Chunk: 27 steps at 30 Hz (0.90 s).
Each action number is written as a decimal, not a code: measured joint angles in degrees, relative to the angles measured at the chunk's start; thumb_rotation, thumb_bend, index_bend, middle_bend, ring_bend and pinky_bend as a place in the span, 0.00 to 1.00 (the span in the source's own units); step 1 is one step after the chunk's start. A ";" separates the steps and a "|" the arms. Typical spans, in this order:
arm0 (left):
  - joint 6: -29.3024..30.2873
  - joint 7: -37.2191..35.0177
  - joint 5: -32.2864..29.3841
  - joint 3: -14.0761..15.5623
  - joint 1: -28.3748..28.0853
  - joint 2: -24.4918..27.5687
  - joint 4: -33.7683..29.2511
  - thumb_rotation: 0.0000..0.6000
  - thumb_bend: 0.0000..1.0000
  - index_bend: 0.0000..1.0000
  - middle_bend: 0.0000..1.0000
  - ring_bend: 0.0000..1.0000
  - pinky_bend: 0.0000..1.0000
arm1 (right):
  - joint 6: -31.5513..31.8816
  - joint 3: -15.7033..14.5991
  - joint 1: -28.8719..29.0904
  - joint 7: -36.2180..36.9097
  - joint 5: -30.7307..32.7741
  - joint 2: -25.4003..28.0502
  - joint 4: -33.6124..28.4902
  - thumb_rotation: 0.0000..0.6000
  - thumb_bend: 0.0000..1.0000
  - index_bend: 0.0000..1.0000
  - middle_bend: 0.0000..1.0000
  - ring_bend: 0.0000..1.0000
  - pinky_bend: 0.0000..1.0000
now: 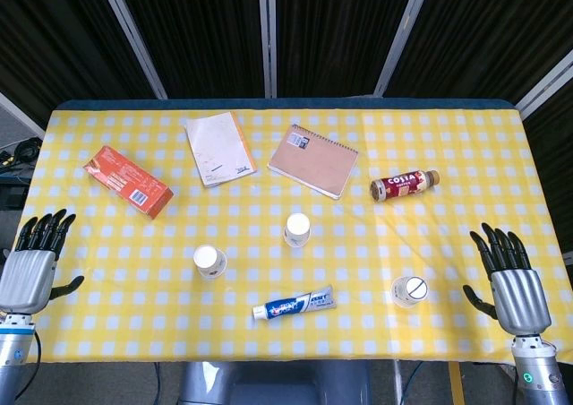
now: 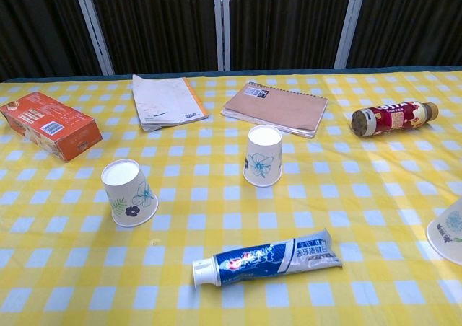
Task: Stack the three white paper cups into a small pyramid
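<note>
You haven't started: both hands, left hand (image 1: 31, 266) and right hand (image 1: 510, 275), rest spread and empty at the frame's lower corners. The three cups stand upside down and well apart mid-bench: left cup (image 1: 209, 261), centre cup (image 1: 297, 229), right cup (image 1: 409, 290). First, bring two together.

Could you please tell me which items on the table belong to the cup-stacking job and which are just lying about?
For the job: left cup, middle cup, right cup.

Lying about: toothpaste, orange box, booklet, notebook, Costa bottle.
</note>
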 measured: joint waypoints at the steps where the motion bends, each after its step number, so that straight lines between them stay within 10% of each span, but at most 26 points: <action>1: -0.04 -0.04 -0.02 0.00 -0.01 0.00 0.01 1.00 0.13 0.00 0.00 0.00 0.00 | 0.01 0.00 0.00 0.00 -0.02 -0.02 0.03 1.00 0.13 0.09 0.00 0.00 0.00; 18: -1.90 0.19 -0.23 0.16 -0.84 0.08 -0.32 1.00 0.15 0.00 0.00 0.00 0.00 | 0.33 -0.11 -0.08 0.44 -0.64 -0.03 0.09 1.00 0.13 0.09 0.00 0.00 0.00; 27: -6.83 2.36 -0.31 0.09 -3.85 -0.82 -1.63 1.00 0.28 0.19 0.00 0.00 0.00 | 0.34 -0.17 -0.08 1.11 -0.85 0.09 0.13 1.00 0.13 0.09 0.00 0.00 0.00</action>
